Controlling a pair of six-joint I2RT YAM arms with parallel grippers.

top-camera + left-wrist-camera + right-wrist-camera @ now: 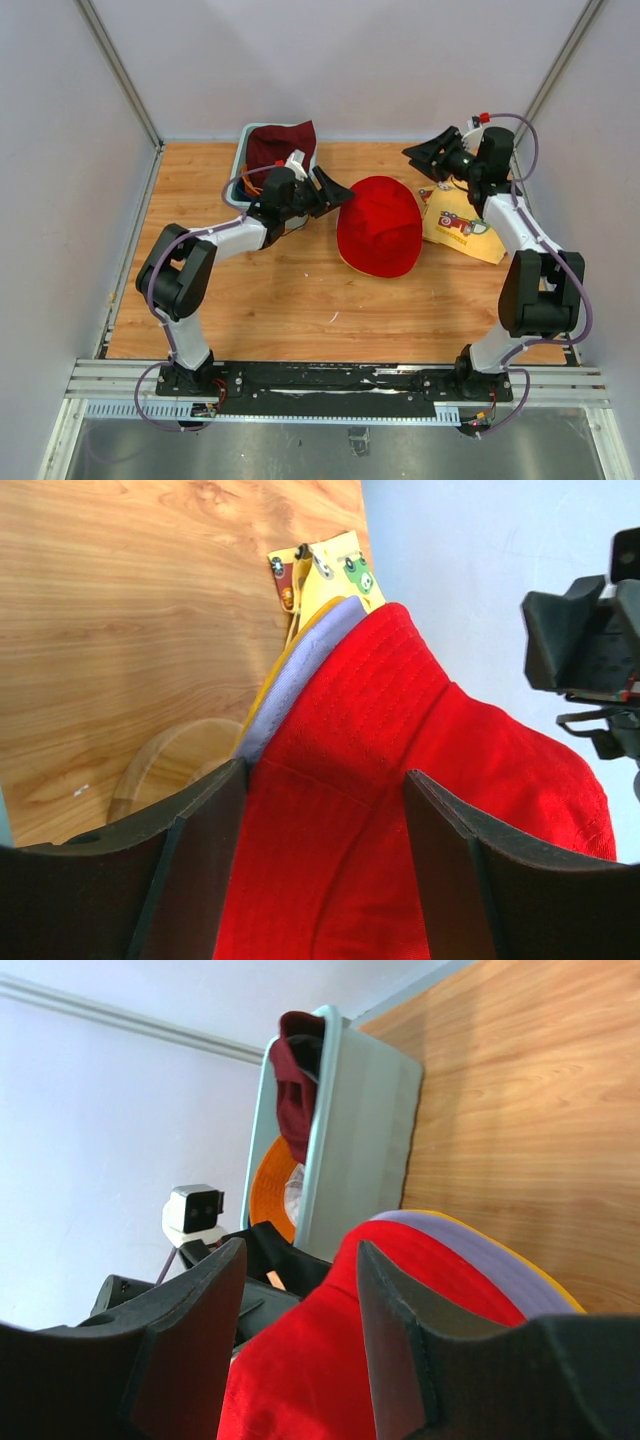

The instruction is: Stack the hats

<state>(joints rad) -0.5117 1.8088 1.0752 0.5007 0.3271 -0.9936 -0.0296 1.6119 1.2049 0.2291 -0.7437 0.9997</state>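
A red hat lies on top of a stack in the middle of the table, with a lavender brim and a yellow brim showing under it. A maroon hat hangs over the teal tub at the back left; an orange hat sits inside it. My left gripper is open and empty just left of the red hat, which shows between its jaws. My right gripper is open and empty, raised behind the stack to the right.
A flat yellow cloth printed with red cars lies right of the stack. A round clear base peeks out under the stack in the left wrist view. White walls enclose the table on three sides.
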